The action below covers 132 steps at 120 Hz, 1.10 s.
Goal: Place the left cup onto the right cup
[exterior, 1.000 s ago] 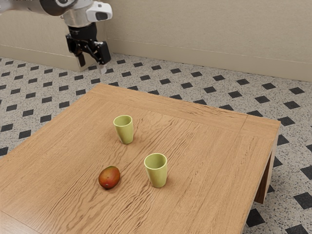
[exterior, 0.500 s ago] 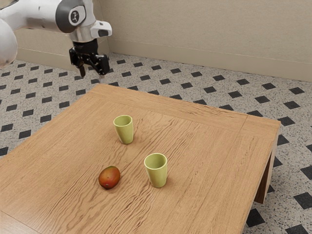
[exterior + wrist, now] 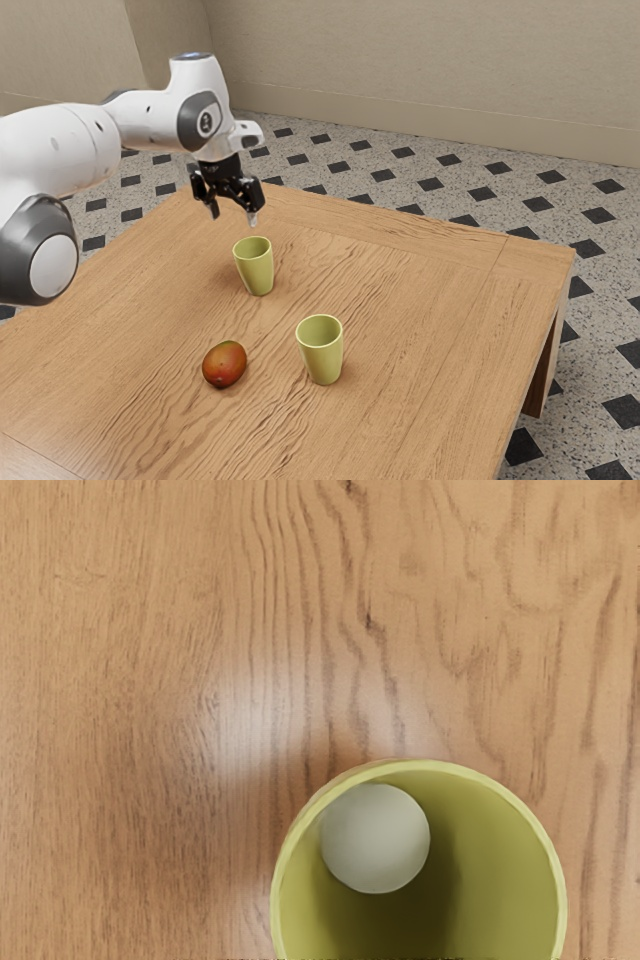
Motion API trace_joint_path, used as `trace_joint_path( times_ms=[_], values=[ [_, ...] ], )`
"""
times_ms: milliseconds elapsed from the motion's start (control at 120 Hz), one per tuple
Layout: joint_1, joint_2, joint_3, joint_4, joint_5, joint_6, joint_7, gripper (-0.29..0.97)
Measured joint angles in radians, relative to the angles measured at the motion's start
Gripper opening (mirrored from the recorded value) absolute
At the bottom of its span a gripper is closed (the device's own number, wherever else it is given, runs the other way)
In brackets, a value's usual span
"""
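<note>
Pincer point(image 3: 232, 212) (spread) above left cup point(image 3: 254, 268)

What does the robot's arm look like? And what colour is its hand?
The arm is white and built from fat, rounded tube pieces. Its joints have round dark grey caps, and one has a small pale mark in the middle. At the very end, the gripper is black and two-fingered.

On the table point(image 3: 430, 290), the far cup point(image 3: 254, 264) stands behind the near cup point(image 3: 320, 348) (mango point(image 3: 224, 363) beside it).
</note>
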Motion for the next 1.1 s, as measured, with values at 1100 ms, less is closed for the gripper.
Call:
trace_joint_path(
  times_ms=[1100],
  values=[
    [-0.066,0.047,-0.029,-0.088,-0.026,0.093,-0.025,0.52]
  ],
)
